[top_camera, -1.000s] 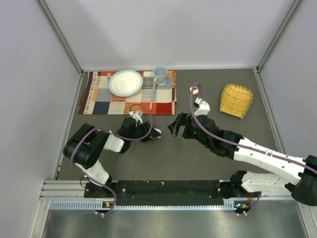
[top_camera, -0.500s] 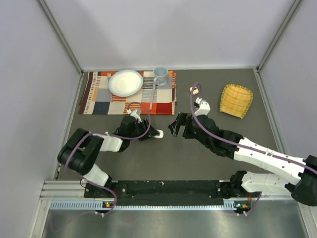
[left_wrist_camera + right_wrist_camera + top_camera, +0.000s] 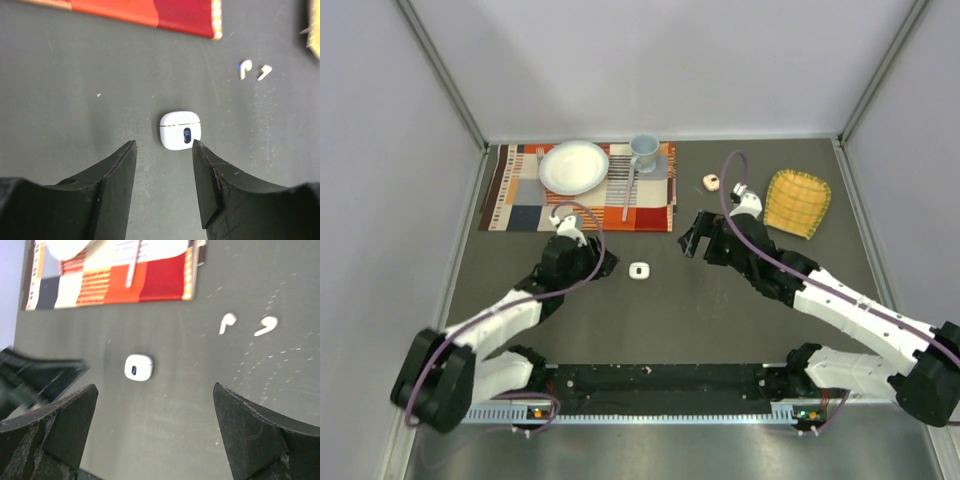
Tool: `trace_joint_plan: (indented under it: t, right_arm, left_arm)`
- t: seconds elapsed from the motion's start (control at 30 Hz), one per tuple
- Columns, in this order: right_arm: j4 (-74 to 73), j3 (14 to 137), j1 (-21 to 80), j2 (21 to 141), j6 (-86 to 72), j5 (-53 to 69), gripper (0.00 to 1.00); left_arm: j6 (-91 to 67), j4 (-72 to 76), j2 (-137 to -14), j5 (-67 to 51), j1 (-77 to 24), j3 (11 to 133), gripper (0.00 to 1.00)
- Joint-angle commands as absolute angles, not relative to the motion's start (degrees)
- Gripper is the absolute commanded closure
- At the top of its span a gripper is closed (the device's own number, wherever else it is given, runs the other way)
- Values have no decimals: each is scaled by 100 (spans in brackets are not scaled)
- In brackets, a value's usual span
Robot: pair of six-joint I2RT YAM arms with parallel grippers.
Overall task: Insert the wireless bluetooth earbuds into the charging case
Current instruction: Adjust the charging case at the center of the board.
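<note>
A closed white charging case [image 3: 640, 271] with a dark oval mark lies free on the dark table. In the left wrist view the case [image 3: 180, 130] sits just beyond my open, empty left gripper [image 3: 163, 145]; from above the left gripper [image 3: 603, 263] is left of it. Two white earbuds [image 3: 243, 69] [image 3: 263, 72] lie side by side on the table past the case. The right wrist view shows the same earbuds [image 3: 227, 323] [image 3: 265, 326] and the case [image 3: 138, 367]. My right gripper [image 3: 154, 387] [image 3: 695, 240] is wide open and empty, right of the case. The other earbuds are out of view.
A striped placemat [image 3: 520, 200] at the back left carries a white plate [image 3: 574, 166], a blue cup [image 3: 643, 150], a knife and a fork. A small pink case [image 3: 711, 182] and a yellow woven dish [image 3: 797, 202] lie at the back right.
My left gripper has let go of the white case and drawn back to the left, leaving the case on the table. My right gripper has moved back and to the right.
</note>
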State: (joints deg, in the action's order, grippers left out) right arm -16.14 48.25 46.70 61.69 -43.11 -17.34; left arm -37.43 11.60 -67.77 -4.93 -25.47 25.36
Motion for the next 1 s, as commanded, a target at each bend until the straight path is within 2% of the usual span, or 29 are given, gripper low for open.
trace_joint_plan:
  t: [0.0, 0.17, 0.3, 0.37, 0.43, 0.5, 0.6, 0.77, 0.87, 0.97]
  right_arm:
    - [-1801, 4869, 4000, 6231, -4341, -1635, 1]
    - [-1986, 5176, 3122, 6687, -4369, -1529, 1]
    - [-1951, 5912, 2884, 7469, -3396, -1442, 1]
    - [-1846, 6177, 2865, 7979, -2394, -1397, 1]
    - [-1749, 6459, 2839, 8443, -1491, -1572, 1]
    - [-1635, 6705, 2839, 8761, -1004, -1844, 1]
    - [-1679, 7135, 2681, 9420, -362, -1951, 1]
    - [-1758, 8006, 2251, 10493, 202, -1863, 1]
    - [-1749, 8576, 2014, 10959, 369, -1100, 1]
    - [-1714, 9015, 1960, 11346, 553, -1037, 1]
  left_arm:
    - [-3410, 896, -5182, 173, -2514, 2277, 47]
    - [-3366, 782, -3474, 851, -2514, 1741, 47]
    - [-3357, 651, -1991, 1414, -2505, 1319, 37]
    - [-3331, 528, -1540, 1607, -2505, 1178, 29]
    - [-3139, 466, -986, 1591, -2505, 1090, 16]
    - [-3041, 405, -609, 1599, -2505, 1072, 10]
    - [-2839, 352, -510, 1590, -2505, 1081, 1]
    - [-3022, -147, -922, 1775, -2505, 1362, 1]
    - [-3076, -325, -1212, 1907, -2505, 1520, 1]
    - [-3059, -351, -1397, 1794, -2505, 1626, 1]
